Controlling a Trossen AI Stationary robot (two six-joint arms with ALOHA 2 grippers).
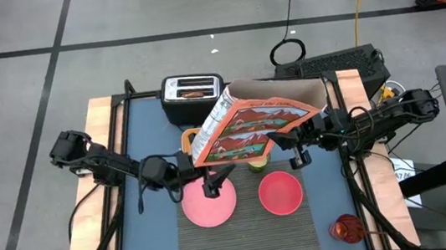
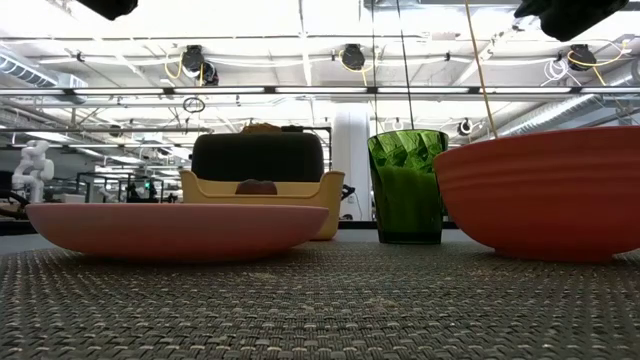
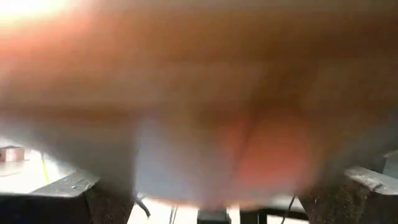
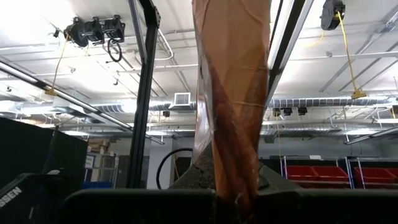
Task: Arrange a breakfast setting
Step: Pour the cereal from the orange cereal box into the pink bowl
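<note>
The orange-red cereal box hangs tilted in the air over the table's middle. My right gripper is shut on it at its near right side. In the right wrist view the box shows edge-on. My left gripper is over the pink plate, at the box's near left corner. Its fingers are spread wide, and the box fills its view close up. The pink bowl and plate rest on the dark ribbed placemat. Toast sticks out of the toaster's slots. My right gripper pinches the box's thin lower edge between its two fingers, coming from the table's right side. The box rises up and away from the fingers, lifted clear of the table and tilted. My left gripper: I cannot tell whether its fingers touch the box.
A black toaster stands at the far side, with a yellow dish in front of it. A green cup stands under the box. A small red thing lies at the near right.
</note>
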